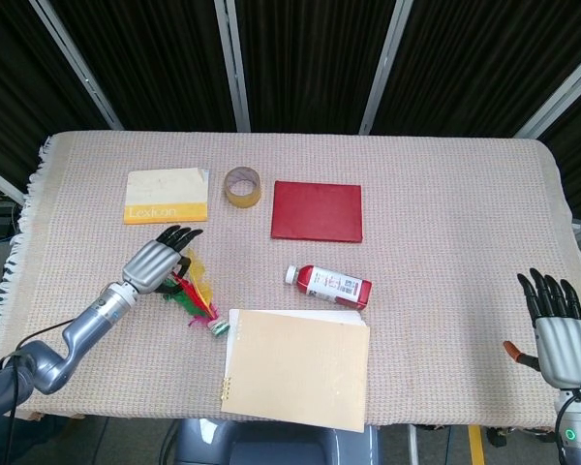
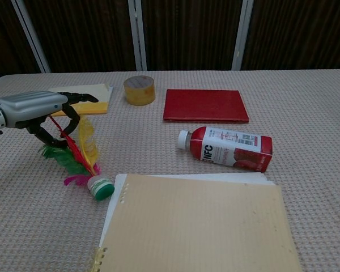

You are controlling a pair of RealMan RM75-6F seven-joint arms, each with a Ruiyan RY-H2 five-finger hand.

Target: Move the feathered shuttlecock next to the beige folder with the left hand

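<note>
The feathered shuttlecock (image 1: pixel 196 298) (image 2: pixel 79 156) lies tilted on the tablecloth, with red, yellow and green feathers. Its green-and-white base touches the table right by the left edge of the beige folder (image 1: pixel 295 368) (image 2: pixel 198 226). My left hand (image 1: pixel 155 260) (image 2: pixel 37 107) is over the feather tips, its dark fingers curled around the red feather and holding it. Raised above the table's right front corner, my right hand (image 1: pixel 562 334) is open with fingers spread and holds nothing; the chest view does not show it.
A red-labelled bottle (image 1: pixel 331 285) (image 2: pixel 229 147) lies on its side just behind the folder. Farther back are a red book (image 1: pixel 317 210) (image 2: pixel 205 105), a roll of tape (image 1: pixel 242 186) (image 2: pixel 139 89) and a yellow-and-white booklet (image 1: pixel 167 196) (image 2: pixel 85 99).
</note>
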